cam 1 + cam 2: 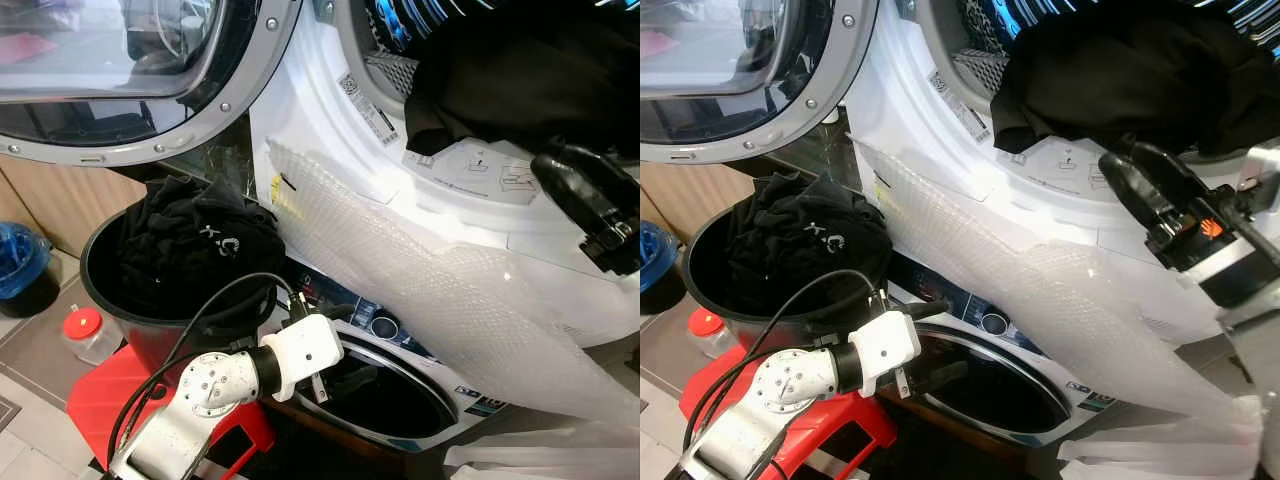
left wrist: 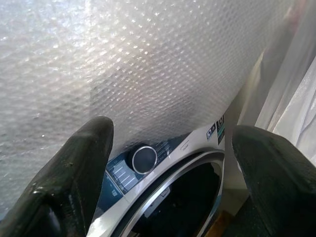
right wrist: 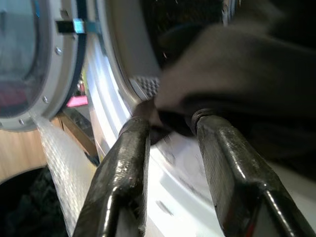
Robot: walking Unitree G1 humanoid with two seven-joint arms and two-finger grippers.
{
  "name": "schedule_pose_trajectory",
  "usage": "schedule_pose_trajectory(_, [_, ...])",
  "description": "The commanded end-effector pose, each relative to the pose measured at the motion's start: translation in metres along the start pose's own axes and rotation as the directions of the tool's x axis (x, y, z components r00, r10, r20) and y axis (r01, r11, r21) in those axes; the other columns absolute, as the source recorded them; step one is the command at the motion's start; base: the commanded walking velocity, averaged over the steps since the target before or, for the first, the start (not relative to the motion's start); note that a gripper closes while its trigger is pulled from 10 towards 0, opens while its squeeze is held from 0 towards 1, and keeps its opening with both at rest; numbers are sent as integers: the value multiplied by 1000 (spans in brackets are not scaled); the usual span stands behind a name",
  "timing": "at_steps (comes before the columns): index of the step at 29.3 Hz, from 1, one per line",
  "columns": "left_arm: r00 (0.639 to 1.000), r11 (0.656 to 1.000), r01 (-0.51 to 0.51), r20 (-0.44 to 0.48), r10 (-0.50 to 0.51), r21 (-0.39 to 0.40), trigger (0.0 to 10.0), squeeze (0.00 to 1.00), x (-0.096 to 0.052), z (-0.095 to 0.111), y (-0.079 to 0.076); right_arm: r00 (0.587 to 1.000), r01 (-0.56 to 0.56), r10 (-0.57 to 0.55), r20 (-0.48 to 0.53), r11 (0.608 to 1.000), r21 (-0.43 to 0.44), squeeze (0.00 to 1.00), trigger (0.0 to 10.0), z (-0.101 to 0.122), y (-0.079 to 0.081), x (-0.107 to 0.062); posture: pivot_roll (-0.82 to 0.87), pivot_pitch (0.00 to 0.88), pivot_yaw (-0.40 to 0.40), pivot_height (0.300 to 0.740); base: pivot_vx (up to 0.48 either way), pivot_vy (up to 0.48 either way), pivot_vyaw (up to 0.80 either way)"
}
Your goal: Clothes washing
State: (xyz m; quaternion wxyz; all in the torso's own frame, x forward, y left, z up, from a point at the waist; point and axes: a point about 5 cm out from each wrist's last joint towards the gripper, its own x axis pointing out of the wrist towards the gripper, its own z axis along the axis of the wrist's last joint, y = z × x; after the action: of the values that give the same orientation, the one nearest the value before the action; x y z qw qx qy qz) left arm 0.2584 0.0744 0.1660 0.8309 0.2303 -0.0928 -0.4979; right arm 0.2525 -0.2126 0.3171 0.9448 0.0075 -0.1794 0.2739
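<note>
A black garment [image 1: 1140, 70] hangs over the lower rim of the upper machine's open drum [image 1: 980, 65], half inside and half out. My right gripper [image 1: 1118, 165] is just under its hem; in the right wrist view its fingers [image 3: 123, 163] stand a narrow gap apart, open, with the tips touching the dark cloth [image 3: 237, 64]. More black clothes [image 1: 190, 245] fill a black basket [image 1: 95, 290] at the left. Low down in front of the lower machine, my left gripper [image 2: 173, 131] is wide open with nothing in it.
The upper machine's round glass door [image 1: 120, 70] is swung open to the left. Bubble wrap [image 1: 420, 290] hangs down over the upper machine's front and the edge of the lower washer's panel. The basket stands on a red stool [image 1: 100, 400]. A red-lidded jar [image 1: 85, 330] and a blue container [image 1: 20, 265] sit on the floor.
</note>
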Motion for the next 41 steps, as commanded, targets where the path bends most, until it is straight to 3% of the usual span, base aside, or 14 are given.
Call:
schedule_pose_trajectory(1, [1000,1000,15,6,-15,6,10000,0,3,3,-2,999,-32,31,-5,997,-66,0,10000,0,13,10,109,218,-111,740,0,0,0])
schedule_pose_trajectory(4, [1000,1000,0,15,0,10,10000,0,4,7,2,998,-10,-1,-67,987,-159,0,10000,-11,14,27,112,218,-112,740,0,0,0])
schedule_pose_trajectory(8, [999,1000,-8,36,7,28,10000,0,5,16,11,990,-79,55,-130,979,-190,0,10000,-17,15,25,122,220,-115,740,0,0,0])
schedule_pose_trajectory(11, [997,996,32,63,-37,81,10000,0,-2,35,22,961,-75,-40,-274,914,-399,0,10000,-28,-5,2,132,223,-118,740,0,0,0])
schedule_pose_trajectory(16, [988,983,132,63,-141,130,10000,0,-14,52,31,946,-24,-135,-295,878,-479,0,10000,-21,-28,-20,130,224,-112,740,0,0,0])
schedule_pose_trajectory(20, [974,956,210,40,-222,204,10000,0,-22,66,45,958,66,-190,-215,875,-479,0,10000,-8,-41,-31,126,219,-105,740,0,0,0])
schedule_pose_trajectory(22, [979,955,177,55,-195,238,10000,0,-19,74,57,977,83,-156,-147,908,-412,0,10000,-6,-36,-30,120,210,-100,740,0,0,0])
schedule_pose_trajectory(23, [983,962,128,101,-156,243,10000,0,-15,84,68,993,78,-100,-59,951,-299,0,10000,-8,-26,-26,117,204,-97,740,0,0,0])
schedule_pose_trajectory(27, [981,968,53,168,-96,246,10000,0,-10,99,80,997,69,-62,46,984,-167,0,10000,-17,-11,-21,122,193,-93,740,0,0,0])
schedule_pose_trajectory(28, [974,975,22,216,-71,222,10000,0,-7,108,85,989,69,-59,134,995,-69,0,10000,-23,1,-16,121,188,-91,740,0,0,0])
schedule_pose_trajectory(29, [961,981,0,271,-54,195,10000,0,-2,117,88,967,89,-99,235,995,55,0,10000,-28,13,-12,129,181,-84,740,0,0,0])
schedule_pose_trajectory(34, [953,983,-13,299,-42,181,10000,0,3,123,93,928,65,-142,344,972,225,0,10000,-30,21,-11,133,175,-76,740,0,0,0])
schedule_pose_trajectory(37, [946,983,-42,323,-18,177,10000,0,7,128,97,889,54,-220,401,921,385,0,10000,-34,24,-10,131,169,-71,740,0,0,0])
schedule_pose_trajectory(41, [935,977,-131,348,66,168,10000,0,12,132,102,873,-21,-231,429,862,507,0,10000,-42,41,-8,128,162,-70,740,0,0,0])
